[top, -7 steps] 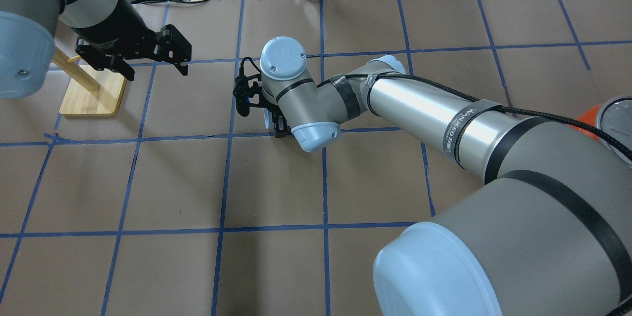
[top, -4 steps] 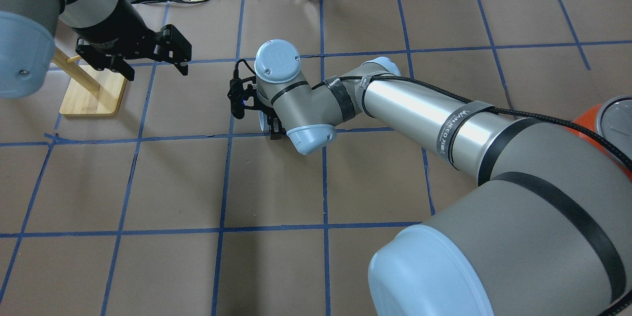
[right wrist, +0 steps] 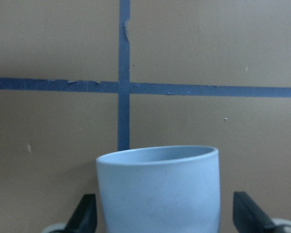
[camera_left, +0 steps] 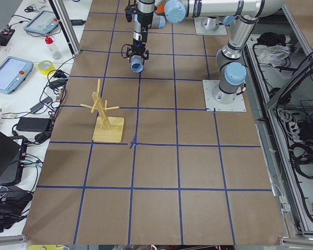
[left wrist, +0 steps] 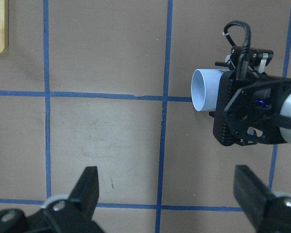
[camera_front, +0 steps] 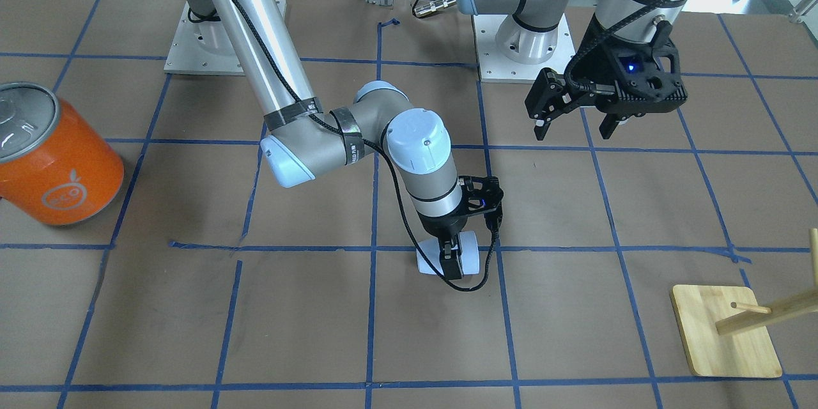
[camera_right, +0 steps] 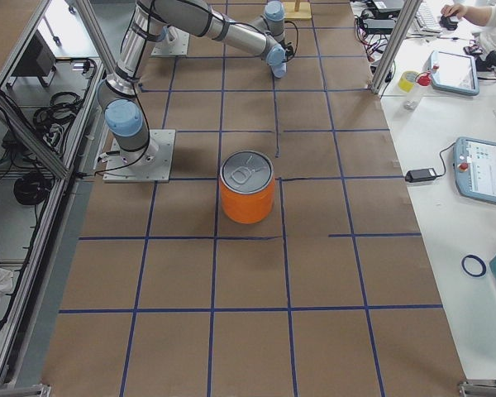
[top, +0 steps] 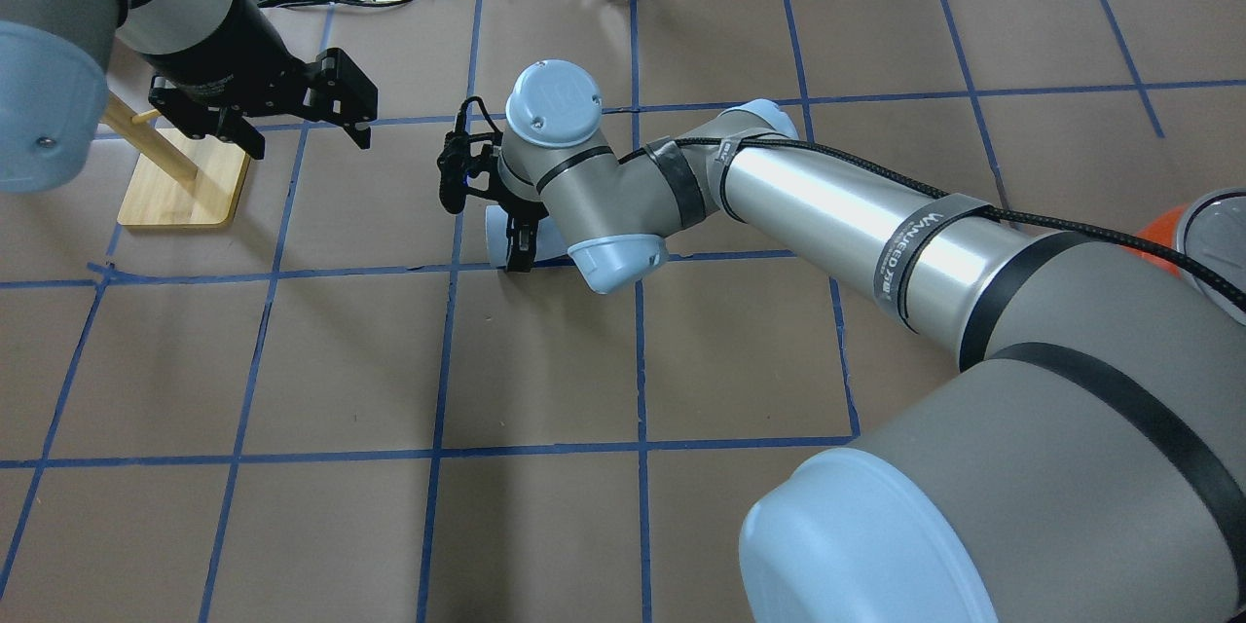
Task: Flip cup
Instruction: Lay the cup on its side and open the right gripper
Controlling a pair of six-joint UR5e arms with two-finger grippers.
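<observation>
The small pale blue-lavender plastic cup (camera_front: 470, 255) lies on its side between the open fingers of the right hand (camera_front: 451, 263). It rests on the brown paper-covered tabletop (camera_front: 307, 319), at a crossing of the blue tape lines (camera_front: 377, 339) near the middle.

From the front, one black finger (camera_front: 452, 265) crosses the cup's wall and the wrist stands over it. The overhead view hides most of the cup (top: 496, 232) beneath that wrist, leaving only a pale sliver beside the right hand (top: 519, 248). The left wrist camera gives what those two lack: the wider rim of the cup (left wrist: 207, 90) as a full oval, turned toward the robot's left side, and within it only the cup's own pale wall. The right wrist camera shows the smooth side of the cup (right wrist: 157, 184) filling the gap between the two fingers of the right hand (right wrist: 167, 218), rim farthest from the lens. The left side view shows the cup (camera_left: 137, 63) small, mouth toward that camera.

The left hand (camera_front: 573, 133) hangs above the tabletop well apart from the cup, fingers spread and holding nothing; the overhead view (top: 310, 144) and its own camera (left wrist: 169, 194) agree.

A light wooden stand (camera_front: 725, 332) with slanted pegs sits on the robot's left side. A large orange can (camera_front: 57, 166) with a silver top stands upright on the right, its lid closed, so its contents are hidden; the right side view shows the can (camera_right: 246, 198) most fully.
</observation>
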